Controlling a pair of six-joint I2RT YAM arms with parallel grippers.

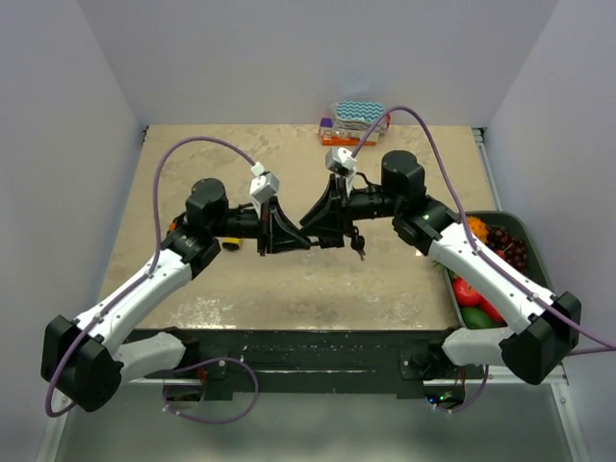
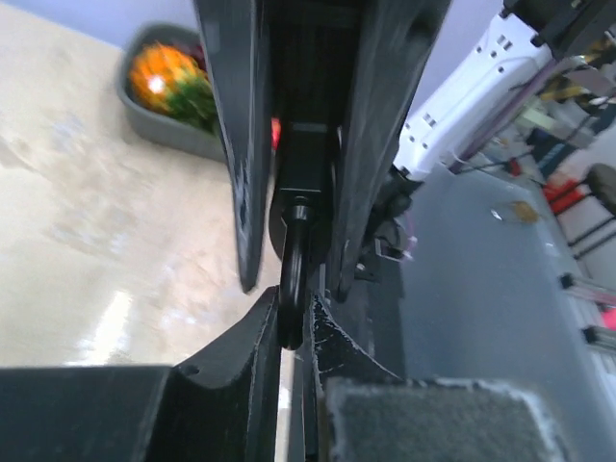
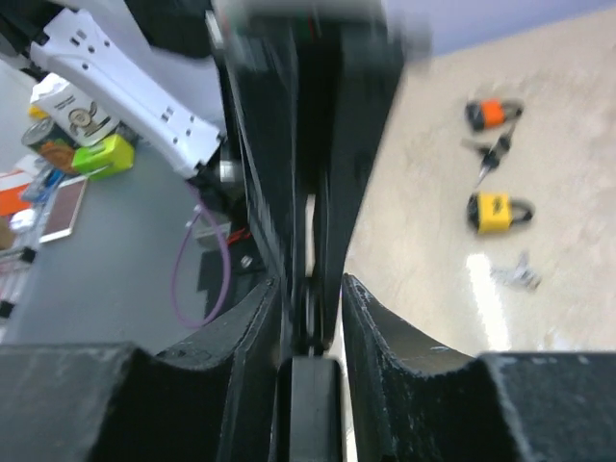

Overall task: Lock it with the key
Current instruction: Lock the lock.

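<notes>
Black padlock (image 2: pixel 304 168) lies level, long axis running arm to arm: shackle (image 2: pixel 292 284) pinched by left gripper (image 2: pixel 294 310), opposite end clamped in right gripper (image 3: pixel 310 285).

1. A beige, marbled table top (image 1: pixel 414 289) is seen from above, and a dark strip (image 1: pixel 308 348) is set along its near edge.
2. The table is closed in on three sides by plain pale panels: a back wall (image 1: pixel 318 58), a left wall (image 1: pixel 48 144) and a right wall (image 1: pixel 568 96).
3. Soft, even light is spread over the enclosure, and a bright patch of glare (image 2: pixel 111 322) is thrown off the table top in the left wrist view.
4. A grey floor (image 2: pixel 481 318) is shown beyond the table's edge, with blurred clutter (image 2: pixel 568 192) farther off.
5. Small boxes and tins (image 3: pixel 67 135) are seen on that floor in the right wrist view.
</notes>
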